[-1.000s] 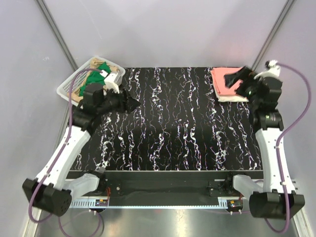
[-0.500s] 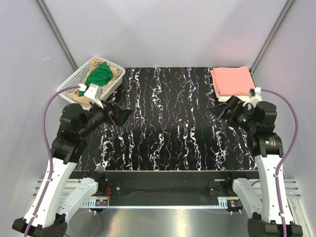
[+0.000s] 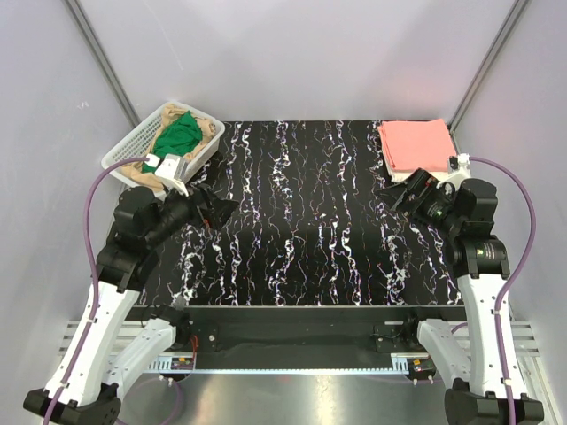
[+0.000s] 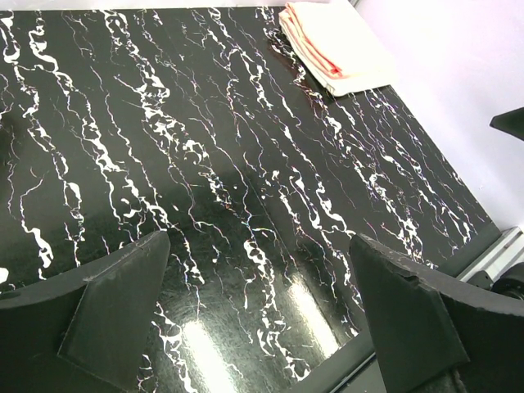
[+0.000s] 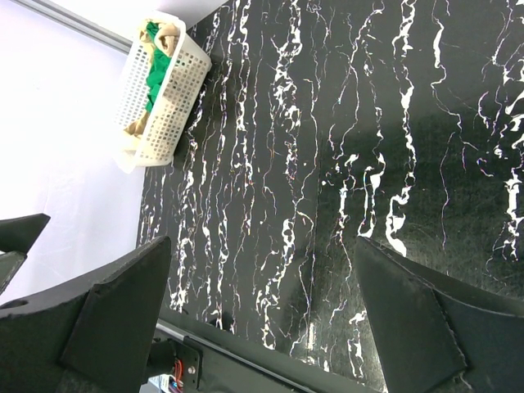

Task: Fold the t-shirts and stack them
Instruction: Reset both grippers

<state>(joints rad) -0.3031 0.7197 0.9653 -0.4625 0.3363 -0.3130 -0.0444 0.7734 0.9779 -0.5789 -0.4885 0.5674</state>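
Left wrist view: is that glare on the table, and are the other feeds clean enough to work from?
Left wrist: yes, two bright glare patches on the table near the left claw, and the folded t-shirts look washed out. Right wrist: only a faint sheen, the basket is sharp. Top external: even light, no blur.

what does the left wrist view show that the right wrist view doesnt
Only the left wrist view: the folded shirt stack at a table corner. Only the right wrist view: the white basket with a green shirt and a tan shirt inside. Both: the black marbled table, and each camera's own gripper, left gripper and right gripper, open and empty.
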